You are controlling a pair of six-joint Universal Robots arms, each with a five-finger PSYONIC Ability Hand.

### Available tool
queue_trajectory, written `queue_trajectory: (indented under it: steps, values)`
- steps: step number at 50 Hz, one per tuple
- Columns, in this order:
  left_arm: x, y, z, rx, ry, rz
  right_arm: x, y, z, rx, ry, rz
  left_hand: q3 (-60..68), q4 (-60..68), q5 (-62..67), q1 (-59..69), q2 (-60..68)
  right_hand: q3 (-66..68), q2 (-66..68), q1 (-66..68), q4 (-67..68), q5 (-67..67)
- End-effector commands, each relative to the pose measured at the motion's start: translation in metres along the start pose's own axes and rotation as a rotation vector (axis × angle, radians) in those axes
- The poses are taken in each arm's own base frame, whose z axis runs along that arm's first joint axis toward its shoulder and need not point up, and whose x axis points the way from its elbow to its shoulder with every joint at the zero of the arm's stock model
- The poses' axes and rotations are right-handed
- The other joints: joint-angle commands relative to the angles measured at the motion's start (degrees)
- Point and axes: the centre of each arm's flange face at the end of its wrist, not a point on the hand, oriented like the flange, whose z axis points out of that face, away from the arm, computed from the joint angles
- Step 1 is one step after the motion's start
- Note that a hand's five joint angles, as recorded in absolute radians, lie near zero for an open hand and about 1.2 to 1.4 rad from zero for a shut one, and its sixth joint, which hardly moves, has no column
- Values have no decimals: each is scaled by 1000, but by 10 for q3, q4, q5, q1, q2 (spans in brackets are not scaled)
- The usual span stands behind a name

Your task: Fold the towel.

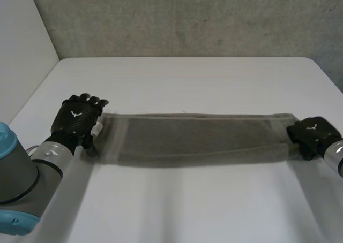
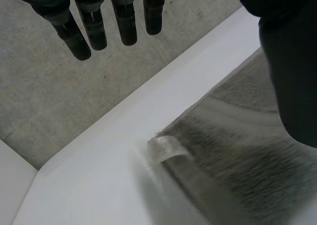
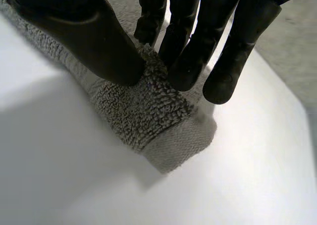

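Grey towel lies as a long folded strip across the surface, our right hand pinching its right end, probably to carry it over, while our left hand, fingers straight and empty, hovers at the other end.

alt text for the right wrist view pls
The right hand pinches one end of a grey terry towel between its thumb and fingers. The white table lies beneath the towel's end.
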Motion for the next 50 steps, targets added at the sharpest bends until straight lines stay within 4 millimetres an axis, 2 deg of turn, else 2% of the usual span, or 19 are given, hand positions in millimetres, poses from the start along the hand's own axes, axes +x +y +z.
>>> queue_trajectory:
  steps: [1, 10, 16, 18, 19, 21, 24, 26, 27, 29, 30, 32, 33, 37, 44, 46, 47, 49, 50]
  values:
    - [-1, -1, 0, 2, -6, 1, 44, -3, 1, 2, 129, -41, -35, -48, -122, -51, -45, 37, 54, 40, 32, 34]
    - [-4, -10, -1, 28, -19, 5, 91, 2, 4, -66, 235, -221, -39, -51, -125, -54, -49, 37, 54, 40, 32, 34]
    - [-10, -21, 2, 67, -35, 7, 102, -28, 3, -79, 331, -320, -40, -53, -127, -56, -50, 37, 54, 40, 32, 34]
    - [-11, -29, 6, 94, -36, -2, 64, -75, 4, 60, 277, -365, -40, -53, -127, -56, -50, 37, 54, 40, 32, 34]
    - [-11, -29, 6, 94, -36, -2, 63, -75, 4, 61, 277, -365, -40, -53, -127, -56, -50, 37, 54, 40, 32, 34]
    - [-13, -37, 11, 123, -40, -35, 29, -118, -6, 202, 235, -387, -40, -53, -127, -56, -50, 37, 54, 40, 32, 34]
    - [-14, -43, 13, 141, -39, -62, 9, -137, -14, 270, 203, -397, -40, -53, -127, -56, -50, 37, 54, 40, 32, 34]
    - [-15, -53, 16, 171, -40, -128, -42, -169, -31, 397, 109, -432, -39, -51, -125, -54, -49, 37, 54, 40, 32, 34]
    - [-15, -53, 17, 171, -40, -128, -43, -170, -31, 397, 109, -432, -39, -51, -125, -54, -49, 37, 54, 40, 32, 34]
    - [-14, -61, 19, 198, -41, -195, -102, -185, -44, 498, -1, -475, -37, -49, -123, -52, -47, 37, 54, 40, 32, 34]
    - [-14, -61, 19, 198, -41, -196, -102, -185, -44, 499, -1, -475, -37, -49, -123, -52, -47, 37, 54, 40, 32, 34]
    - [-12, -67, 19, 213, -45, -235, -155, -187, -55, 568, -107, -516, -37, -49, -123, -52, -47, 37, 54, 40, 32, 34]
    - [-12, -67, 19, 213, -45, -235, -156, -187, -55, 568, -108, -516, -37, -49, -123, -52, -47, 37, 54, 40, 32, 34]
    - [-4, -69, 16, 213, -37, -239, -207, -177, -66, 602, -231, -541, -37, -49, -123, -52, -47, 37, 54, 40, 32, 34]
    - [7, -67, 15, 210, -11, -237, -246, -161, -68, 609, -353, -568, -35, -48, -122, -51, -45, -16, 1, -13, -22, -19]
    - [9, -63, 17, 196, -6, -238, -252, -155, -68, 604, -385, -566, -35, -48, -122, -51, -45, -331, -314, -328, -336, -334]
    - [9, -63, 17, 195, -6, -238, -252, -155, -68, 604, -385, -566, -35, -48, -122, -51, -45, -333, -315, -329, -338, -335]
    - [12, -61, 17, 190, 3, -237, -251, -151, -66, 590, -402, -537, -35, -48, -122, -51, -45, -624, -607, -621, -629, -627]
    - [12, -61, 17, 190, 3, -237, -251, -151, -66, 590, -402, -537, -35, -48, -122, -51, -45, -625, -608, -622, -631, -628]
